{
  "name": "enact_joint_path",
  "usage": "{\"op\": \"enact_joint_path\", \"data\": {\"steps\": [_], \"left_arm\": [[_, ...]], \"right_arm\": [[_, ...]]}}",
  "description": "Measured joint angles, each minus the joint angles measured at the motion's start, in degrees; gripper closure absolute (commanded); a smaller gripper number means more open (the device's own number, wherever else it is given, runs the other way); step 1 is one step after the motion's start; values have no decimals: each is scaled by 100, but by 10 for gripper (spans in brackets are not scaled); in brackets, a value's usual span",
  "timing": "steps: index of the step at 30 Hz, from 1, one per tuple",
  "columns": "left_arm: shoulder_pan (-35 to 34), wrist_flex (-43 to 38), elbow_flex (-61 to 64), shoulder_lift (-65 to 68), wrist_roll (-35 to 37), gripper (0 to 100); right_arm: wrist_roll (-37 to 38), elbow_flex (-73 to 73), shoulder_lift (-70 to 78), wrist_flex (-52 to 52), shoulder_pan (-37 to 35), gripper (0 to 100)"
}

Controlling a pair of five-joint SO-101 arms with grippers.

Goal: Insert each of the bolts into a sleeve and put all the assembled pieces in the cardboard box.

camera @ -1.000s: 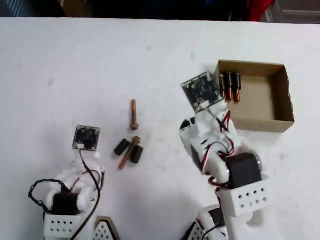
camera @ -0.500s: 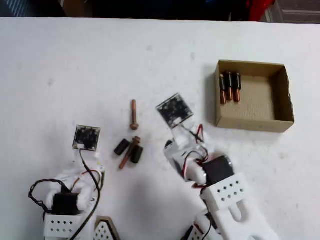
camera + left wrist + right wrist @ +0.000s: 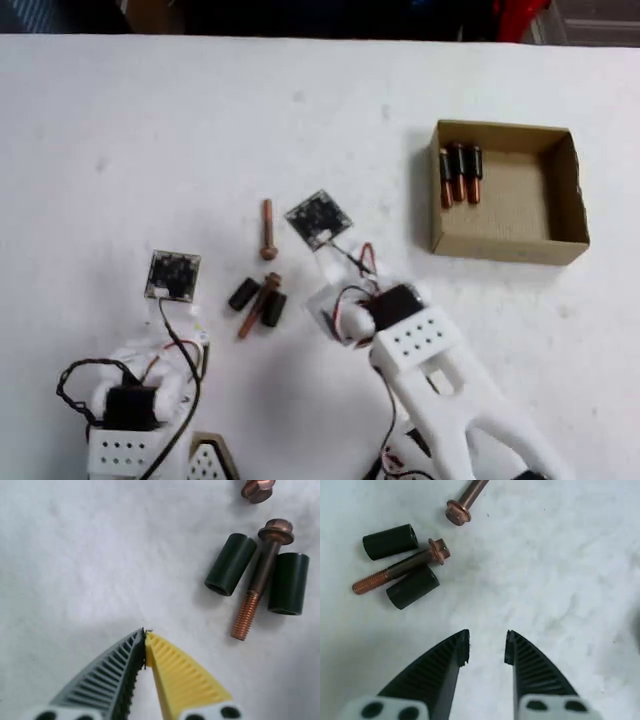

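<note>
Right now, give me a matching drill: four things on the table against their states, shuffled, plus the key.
Things:
1. left gripper
2. right gripper
3. cardboard box
4. lone bolt

States:
A. open
B. holds three assembled pieces
C. shut
D. lies apart from the sleeves

Pairs: 1-C, 2-A, 3-B, 4-D

My cardboard box (image 3: 505, 246) stands open on the right of the table, with three assembled pieces (image 3: 458, 175) lying side by side against its left wall (copper ends poking out of black sleeves). Well apart from it, a lone bolt (image 3: 267, 229) lies bare, head toward me. Just beside it, a second bolt (image 3: 259, 305) lies tilted between the first sleeve (image 3: 243, 294) and the other sleeve (image 3: 273, 308), both empty
</note>
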Motion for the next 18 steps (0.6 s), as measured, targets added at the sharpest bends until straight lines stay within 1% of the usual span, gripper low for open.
{"op": "enact_joint_path", "data": {"steps": [4, 7, 11, 16, 18], "left_arm": [[-9, 0, 0, 0, 0, 973], [-264, 0, 0, 0, 0, 974], [-536, -35, 0, 0, 0, 974], [-580, -53, 0, 0, 0, 973], [-580, -53, 0, 0, 0, 973]], "right_arm": [[-9, -35, 343, -273, -369, 887], [-18, -97, 598, -413, -563, 887], [-53, -466, 1081, -413, -571, 889], [-53, -941, 1776, -413, -686, 889], [-220, -1134, 2040, -413, -756, 889]]}}
